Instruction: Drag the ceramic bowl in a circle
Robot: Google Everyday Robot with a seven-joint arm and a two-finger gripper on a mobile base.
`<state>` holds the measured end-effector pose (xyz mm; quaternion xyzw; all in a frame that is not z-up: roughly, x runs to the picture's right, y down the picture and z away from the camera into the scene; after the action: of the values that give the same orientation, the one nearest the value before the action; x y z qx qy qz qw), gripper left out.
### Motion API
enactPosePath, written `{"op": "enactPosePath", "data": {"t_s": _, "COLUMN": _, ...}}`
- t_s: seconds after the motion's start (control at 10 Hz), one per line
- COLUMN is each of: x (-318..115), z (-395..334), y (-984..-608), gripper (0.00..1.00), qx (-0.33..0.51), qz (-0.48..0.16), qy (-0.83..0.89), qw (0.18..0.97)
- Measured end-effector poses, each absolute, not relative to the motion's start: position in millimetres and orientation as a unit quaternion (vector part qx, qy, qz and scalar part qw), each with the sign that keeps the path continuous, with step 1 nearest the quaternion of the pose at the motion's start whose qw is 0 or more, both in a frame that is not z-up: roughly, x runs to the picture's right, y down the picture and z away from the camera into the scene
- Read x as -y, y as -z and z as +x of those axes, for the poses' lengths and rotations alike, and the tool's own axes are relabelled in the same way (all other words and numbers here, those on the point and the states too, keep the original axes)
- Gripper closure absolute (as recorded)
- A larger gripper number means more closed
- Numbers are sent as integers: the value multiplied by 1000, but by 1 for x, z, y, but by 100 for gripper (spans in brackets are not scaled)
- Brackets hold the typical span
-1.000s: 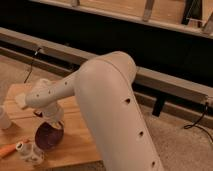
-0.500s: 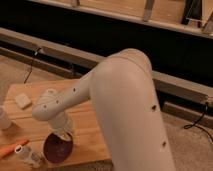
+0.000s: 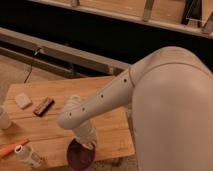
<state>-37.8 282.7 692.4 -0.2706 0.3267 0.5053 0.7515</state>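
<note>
At the far left, a white cup (image 3: 2, 120) stands at the left edge of the wooden tabletop (image 3: 112, 131) and is partly cut off by the frame. In front of it, an orange object (image 3: 10, 149) lies near the front left edge. A small pale block (image 3: 22, 100) sits further back, with bare wood around it. Next comes a white bottle (image 3: 27, 155), standing upright close to the front edge, just left of the ceramic bowl (image 3: 79, 157). A dark bar (image 3: 44, 106) lies slantwise behind, well apart from the bowl.

You find the bowl right at the front edge of the tabletop, a little right of its middle. You cannot tell whether its rim overhangs the edge. The tool (image 3: 84, 145) comes down onto the bowl's rear rim from above, at the end of the pale arm (image 3: 107, 95). The wrist hides the tool's tip, so you cannot tell whether it is open or closed.

There is almost no room forward of the bowl, and little to its left before the bottle. Behind the bowl and to its right the wood lies bare, out to the right edge and the front right corner. The arm's bulky upper part fills the right of the view.
</note>
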Motion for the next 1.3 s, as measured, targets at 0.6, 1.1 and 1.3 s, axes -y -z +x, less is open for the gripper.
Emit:
{"op": "enactPosePath", "data": {"t_s": 0.6, "x": -248, "z": 81, "y": -747, "gripper": 83, "qx": -336, "qz": -205, "qy": -656, "qw": 644}}
{"op": "enactPosePath", "data": {"t_s": 1.1, "x": -181, "z": 57, "y": -799, "gripper": 83, "qx": -289, "qz": -186, "qy": -693, "qw": 633}}
{"op": "enactPosePath", "data": {"t_s": 1.3, "x": -180, "z": 55, "y": -814, "gripper": 83, "qx": -297, "qz": -185, "qy": -696, "qw": 627}}
